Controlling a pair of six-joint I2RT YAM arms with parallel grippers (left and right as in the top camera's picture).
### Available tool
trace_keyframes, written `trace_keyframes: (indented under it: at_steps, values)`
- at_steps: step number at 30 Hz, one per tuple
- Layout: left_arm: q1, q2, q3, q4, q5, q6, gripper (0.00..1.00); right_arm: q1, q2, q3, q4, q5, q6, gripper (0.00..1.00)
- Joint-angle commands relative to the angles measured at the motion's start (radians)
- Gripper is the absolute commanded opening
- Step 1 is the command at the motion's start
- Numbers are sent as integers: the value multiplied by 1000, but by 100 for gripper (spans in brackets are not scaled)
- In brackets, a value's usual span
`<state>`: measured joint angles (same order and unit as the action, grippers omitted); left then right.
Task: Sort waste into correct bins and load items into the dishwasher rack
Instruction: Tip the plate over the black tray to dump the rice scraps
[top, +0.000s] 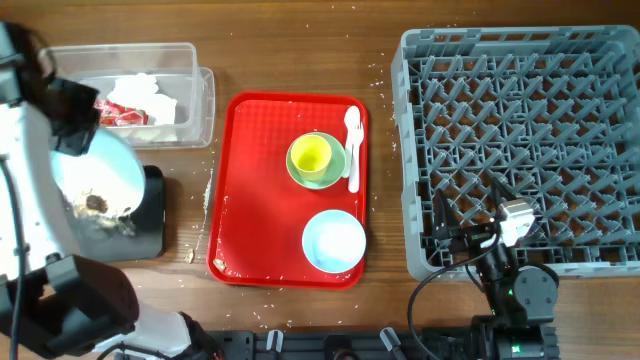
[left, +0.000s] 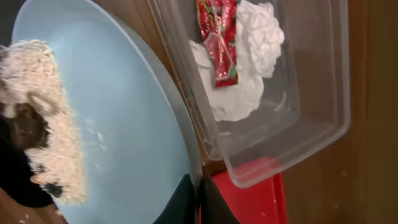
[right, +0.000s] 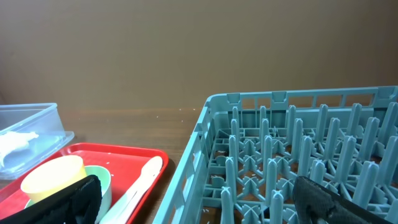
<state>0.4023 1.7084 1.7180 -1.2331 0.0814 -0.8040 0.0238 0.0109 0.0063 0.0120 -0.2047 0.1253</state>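
Note:
My left gripper (left: 198, 199) is shut on the rim of the light blue plate (left: 124, 124), held tilted over the black tray (top: 152, 215) in the overhead view (top: 100, 170). Pale crumbs with brown bits (left: 43, 112) cling to the plate's low side. The clear tub (top: 195, 100) holds the white napkin (left: 258, 37) and the red wrapper (left: 217, 43). The yellow cup (top: 310, 155) stands in the green saucer-bowl (top: 332, 172), with the white spoon (top: 352, 150) and the blue bowl (top: 333, 241) beside it. My right gripper (right: 205, 205) is open and empty at the near left corner of the grey rack (top: 520, 140).
The flat red serving tray (top: 250, 200) lies between the bins and the rack and bears the cup, saucer-bowl, spoon and bowl. Small crumbs dot the wooden table (top: 205, 240) beside the black tray. The rack's upright pegs (right: 273, 168) rise just ahead of my right gripper.

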Motion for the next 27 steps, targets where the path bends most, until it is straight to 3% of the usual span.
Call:
trace_keyframes:
  at_steps: [1, 8, 17, 22, 27]
  values:
    - [180, -22, 16, -4, 359, 117, 4, 1, -6, -1, 4, 3, -18, 100]
    - [409, -22, 14, -40, 734, 302, 4, 1, -6, -1, 4, 3, -18, 100]
    - [519, -8, 8, -131, 924, 467, 4, 1, -6, -1, 4, 3, -18, 100]
    - [574, -6, -150, -110, 1020, 490, 4, 1, -6, -1, 4, 3, -18, 100]
    - [650, -6, -317, -93, 1160, 603, 4, 1, -6, -1, 4, 3, -18, 100]
